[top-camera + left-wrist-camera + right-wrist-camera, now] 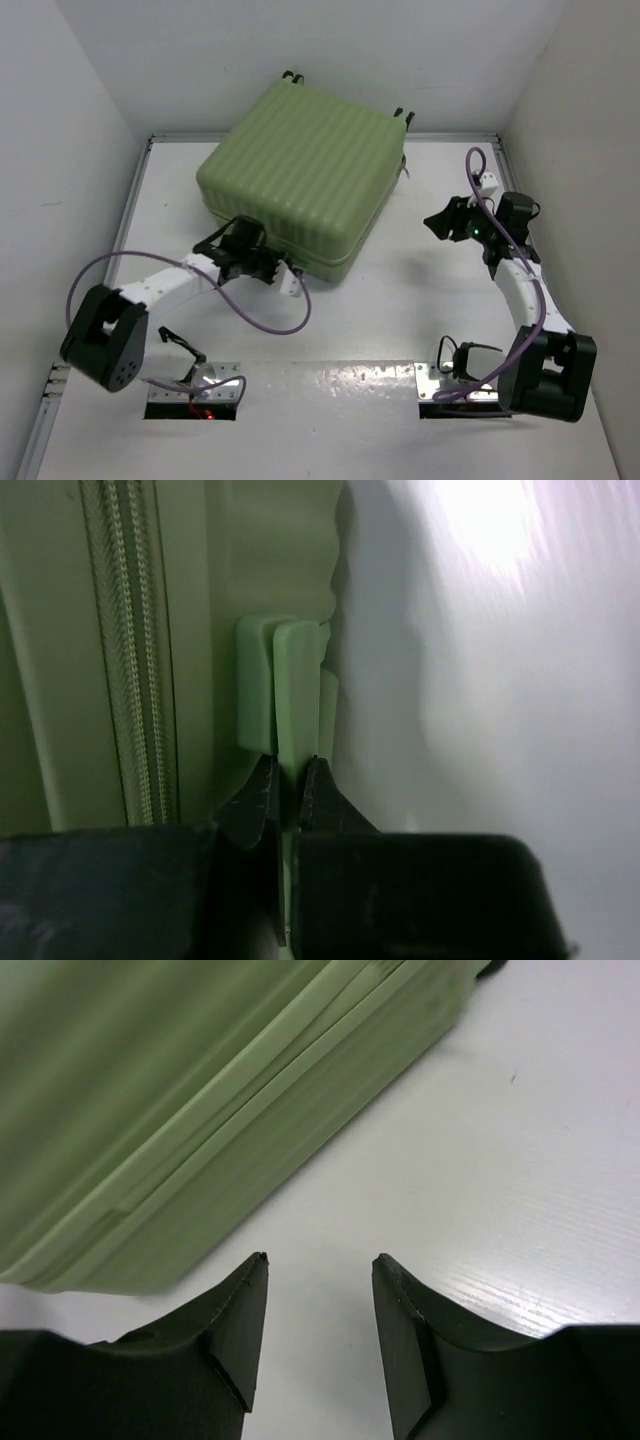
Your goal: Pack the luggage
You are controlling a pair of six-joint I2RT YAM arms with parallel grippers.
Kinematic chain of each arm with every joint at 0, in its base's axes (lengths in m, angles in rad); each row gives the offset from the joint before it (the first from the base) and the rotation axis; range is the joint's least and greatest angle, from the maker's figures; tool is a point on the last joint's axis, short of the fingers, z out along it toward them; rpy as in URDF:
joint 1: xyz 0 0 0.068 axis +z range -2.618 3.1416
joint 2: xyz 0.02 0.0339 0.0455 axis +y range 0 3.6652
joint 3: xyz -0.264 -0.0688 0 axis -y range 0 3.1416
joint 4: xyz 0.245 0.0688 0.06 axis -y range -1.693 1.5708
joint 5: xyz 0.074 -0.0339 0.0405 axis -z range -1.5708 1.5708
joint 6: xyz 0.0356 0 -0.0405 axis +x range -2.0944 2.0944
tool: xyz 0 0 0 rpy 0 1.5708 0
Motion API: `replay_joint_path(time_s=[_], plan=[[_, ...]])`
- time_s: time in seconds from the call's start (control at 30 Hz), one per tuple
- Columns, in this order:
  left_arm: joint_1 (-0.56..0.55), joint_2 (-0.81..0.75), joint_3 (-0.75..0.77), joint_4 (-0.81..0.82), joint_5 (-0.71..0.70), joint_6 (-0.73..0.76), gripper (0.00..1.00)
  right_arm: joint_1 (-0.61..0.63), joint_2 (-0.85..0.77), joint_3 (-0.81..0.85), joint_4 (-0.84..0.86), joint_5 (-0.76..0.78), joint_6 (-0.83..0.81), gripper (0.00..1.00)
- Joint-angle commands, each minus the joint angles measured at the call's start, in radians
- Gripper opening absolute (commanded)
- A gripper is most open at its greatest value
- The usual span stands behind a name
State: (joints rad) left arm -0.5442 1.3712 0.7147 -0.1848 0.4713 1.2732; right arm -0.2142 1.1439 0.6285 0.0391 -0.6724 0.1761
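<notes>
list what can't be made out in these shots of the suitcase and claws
1. Luggage contents: every view, the closed shell hides them.
2. Left claw: top view, its own wrist covers the tips; the left wrist view shows it shut on a pale green tab.
3. Zipper ends: left wrist view, cut off by the top edge and the claw body.
4. Luggage side: right wrist view, blurred, cropped beyond the open right claw.

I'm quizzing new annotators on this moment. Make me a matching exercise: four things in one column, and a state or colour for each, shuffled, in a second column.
Column one:
1. left gripper
2. right gripper
3. suitcase
4. wheels

Column two:
a. black, at the far side
b. fingers apart, holding nothing
c. closed, lying flat with the ribbed shell up
d. fingers shut on a pale green tab

Pairs: 1-d; 2-b; 3-c; 4-a
</notes>
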Motion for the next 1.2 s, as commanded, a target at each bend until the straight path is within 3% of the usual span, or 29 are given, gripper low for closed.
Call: replay_joint_path(time_s=[0.0, 0.07, 0.1, 0.2, 0.23, 0.33, 0.43, 0.5, 0.57, 0.63, 0.67, 0.7, 0.73, 0.87, 0.93, 1.03, 1.17], plan=[[0.155, -0.121, -0.069, -0.485, 0.006, 0.314, 0.00, -0.010, 0.028, 0.065, 0.056, -0.053, -0.027, 0.46], [0.237, -0.133, -0.046, -0.671, 0.015, 0.453, 0.00, -0.016, 0.053, 0.074, 0.056, -0.087, -0.029, 0.46], [0.324, -0.145, -0.023, -0.720, 0.004, 0.582, 0.00, -0.022, 0.056, 0.091, 0.056, -0.099, -0.026, 0.46], [0.484, -0.146, 0.056, -0.823, 0.045, 0.733, 0.00, -0.028, 0.091, 0.118, 0.070, -0.141, -0.003, 0.46], [0.515, -0.146, 0.089, -0.823, 0.085, 0.721, 0.10, -0.027, 0.106, 0.122, 0.076, -0.148, 0.012, 0.46], [0.589, -0.126, 0.262, -0.823, 0.251, 0.533, 0.39, -0.022, 0.157, 0.146, 0.148, -0.159, 0.062, 0.46], [0.656, -0.148, 0.425, -0.864, 0.413, 0.257, 0.56, -0.011, 0.194, 0.181, 0.183, -0.153, 0.101, 0.46], [0.708, -0.205, 0.457, -0.864, 0.470, 0.029, 0.59, -0.016, 0.238, 0.218, 0.206, -0.139, 0.117, 0.46], [0.740, -0.327, 0.457, -0.864, 0.516, -0.090, 0.64, -0.025, 0.295, 0.238, 0.226, -0.121, 0.175, 0.47], [0.780, -0.424, 0.413, -0.742, 0.469, -0.439, 0.62, -0.036, 0.356, 0.295, 0.272, -0.101, 0.267, 0.47], [0.790, -0.520, 0.388, -0.591, 0.420, -0.588, 0.57, -0.039, 0.397, 0.312, 0.286, -0.093, 0.292, 0.47], [0.800, -0.562, 0.338, -0.520, 0.349, -0.852, 0.50, -0.040, 0.421, 0.374, 0.309, -0.079, 0.312, 0.47], [0.812, -0.596, 0.312, -0.457, 0.166, -0.961, 0.35, -0.039, 0.459, 0.393, 0.318, -0.067, 0.368, 0.47], [0.857, -0.548, 0.290, -0.438, -0.130, -1.173, 0.18, -0.028, 0.663, 0.583, 0.341, -0.027, 0.470, 0.46], [0.959, -0.460, 0.290, -0.475, -0.151, -1.287, 0.17, -0.014, 0.761, 0.718, 0.323, -0.007, 0.494, 0.46], [1.110, -0.275, 0.266, -0.452, 0.019, -1.441, 0.17, 0.010, 0.918, 0.856, 0.324, -0.013, 0.575, 0.46], [1.145, -0.109, 0.192, -0.303, 0.095, -1.610, 0.17, 0.073, 1.033, 0.887, 0.381, -0.026, 0.683, 0.46]])
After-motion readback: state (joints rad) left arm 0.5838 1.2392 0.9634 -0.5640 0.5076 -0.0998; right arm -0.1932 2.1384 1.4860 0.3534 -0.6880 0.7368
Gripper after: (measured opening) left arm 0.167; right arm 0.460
